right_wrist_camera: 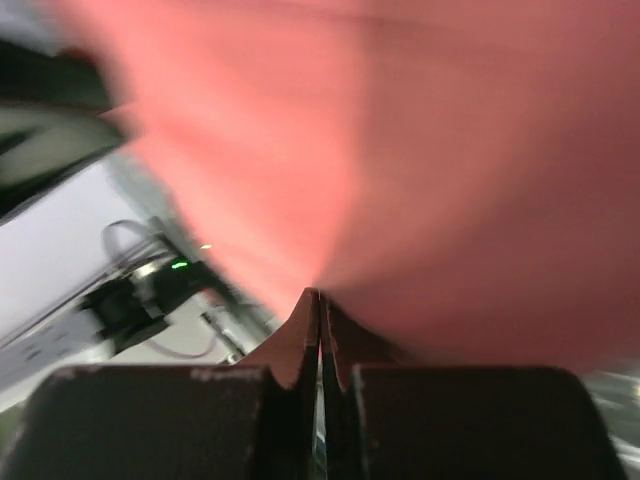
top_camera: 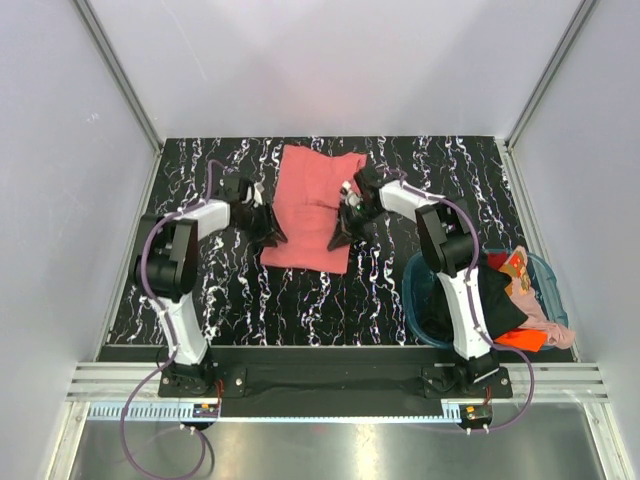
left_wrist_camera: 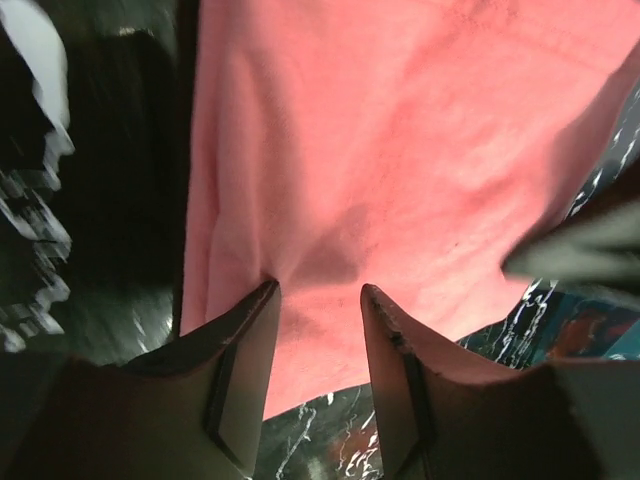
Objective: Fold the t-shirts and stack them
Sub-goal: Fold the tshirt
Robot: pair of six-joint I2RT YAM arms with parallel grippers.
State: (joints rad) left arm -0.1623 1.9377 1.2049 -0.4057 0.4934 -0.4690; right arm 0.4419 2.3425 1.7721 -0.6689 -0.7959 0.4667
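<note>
1. Centrally, a large plain salmon-red t-shirt (top_camera: 312, 200) of soft fabric is laid on the black, white-veined marbled table (top_camera: 300, 300); it is spread mostly flat, with one end toward the back of the table.
2. The left gripper (top_camera: 272, 232) is placed at the left edge of the salmon-red t-shirt; in the left wrist view its dark fingers (left_wrist_camera: 245, 350) are seen held apart, with the cloth showing in the gap and beyond the tips.
3. The right gripper (top_camera: 338, 238) is placed at the shirt's right edge, near the corner closest to the arms; in the blurred right wrist view its fingers (right_wrist_camera: 290, 350) are pressed together, and the cloth is drawn to a point at their tips, so it is clamped there.
4. A round teal plastic basket (top_camera: 410, 285) is set at the near right of the table, beside the right arm; a black t-shirt (top_camera: 500, 300), an orange t-shirt (top_camera: 520, 340) and a pale pink t-shirt (top_camera: 545, 320) are heaped in it.
</note>
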